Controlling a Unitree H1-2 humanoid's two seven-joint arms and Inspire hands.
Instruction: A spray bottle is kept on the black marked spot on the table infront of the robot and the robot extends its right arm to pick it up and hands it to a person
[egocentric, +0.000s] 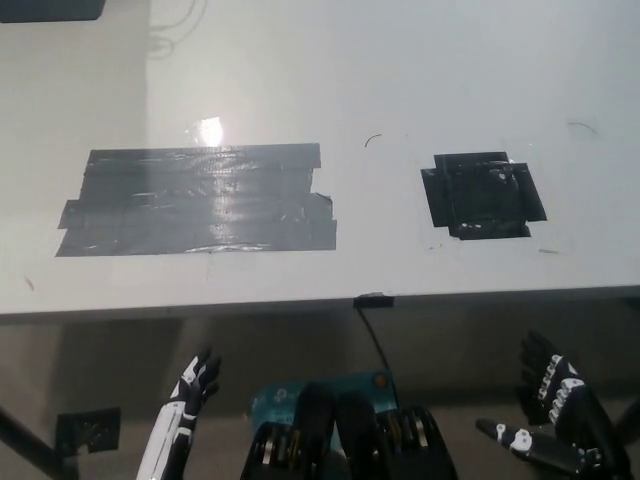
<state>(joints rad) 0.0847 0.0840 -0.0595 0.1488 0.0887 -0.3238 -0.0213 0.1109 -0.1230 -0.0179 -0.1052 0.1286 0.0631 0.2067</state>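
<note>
White bench (400, 60) fills the upper part of your head view, with a glare spot on it near the left. On it you have two tape patches: a wide grey tape patch (200, 200) on the left and the smaller black spot (485, 195) to the right, well apart from each other. No spray bottle is in view; nothing stands on the black spot, and neither hand holds one. Your right hand (555, 420) sits low at the bottom right, below the bench's front edge, its fingers (545, 375) spread apart and holding nothing. Your left hand (190, 400) rests at the lower left, also below the bench edge, fingers loosely apart and empty. A thin black cable (375, 335) drops from a small clip at the bench's front edge. Below it lies a teal box (290, 392) with white lettering, too small and cut off to read.
</note>
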